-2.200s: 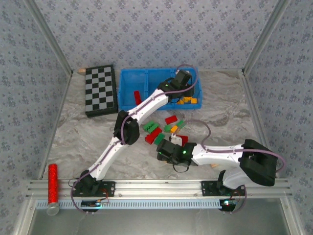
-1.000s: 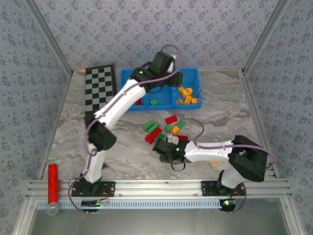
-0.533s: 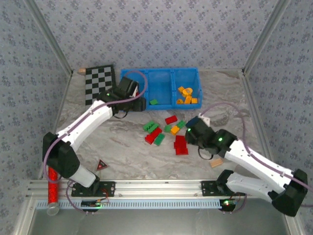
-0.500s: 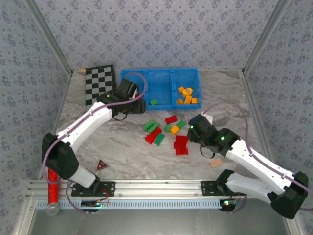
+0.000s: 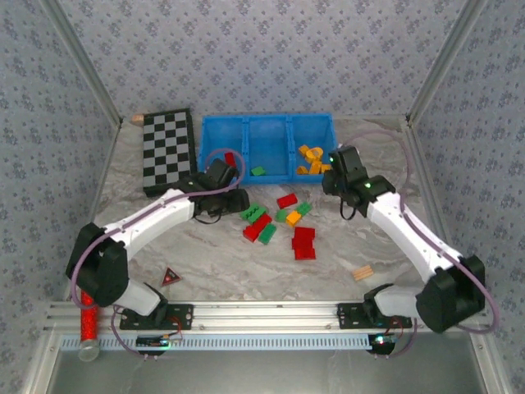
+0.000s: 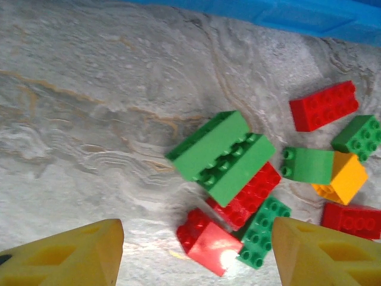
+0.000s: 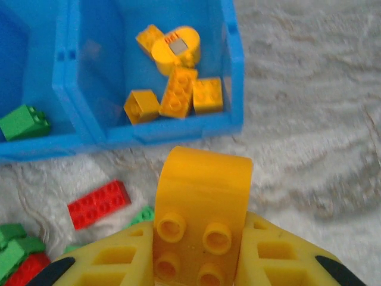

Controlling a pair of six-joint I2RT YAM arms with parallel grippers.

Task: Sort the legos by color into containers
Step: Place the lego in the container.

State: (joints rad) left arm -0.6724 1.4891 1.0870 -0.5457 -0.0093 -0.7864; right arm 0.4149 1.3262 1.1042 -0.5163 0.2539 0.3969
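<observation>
My right gripper (image 7: 199, 259) is shut on an orange-yellow lego with a rounded end (image 7: 201, 202), held just in front of the blue tray (image 7: 236, 71). Its right compartment holds several orange-yellow legos (image 7: 178, 89); a green one (image 7: 24, 122) lies in the middle compartment. My left gripper (image 6: 196, 262) hangs open over the loose pile, a red lego (image 6: 211, 244) between its fingers (image 6: 65, 256) but untouched. Two stacked green legos (image 6: 223, 158) lie beyond it. From above, the left gripper (image 5: 236, 200) is at the pile's left edge and the right gripper (image 5: 332, 176) is by the tray (image 5: 267, 123).
A checkerboard (image 5: 168, 152) lies left of the tray. A tan wooden block (image 5: 362, 272) sits front right, a red-and-black triangle (image 5: 170, 276) front left, a red cylinder (image 5: 87, 308) at the near left rail. Two red legos (image 5: 303, 242) lie apart from the pile.
The right arm swung from the pile up to the tray's right end with the orange-yellow lego. The left arm moved across from the tray to the pile, jaws widening.
</observation>
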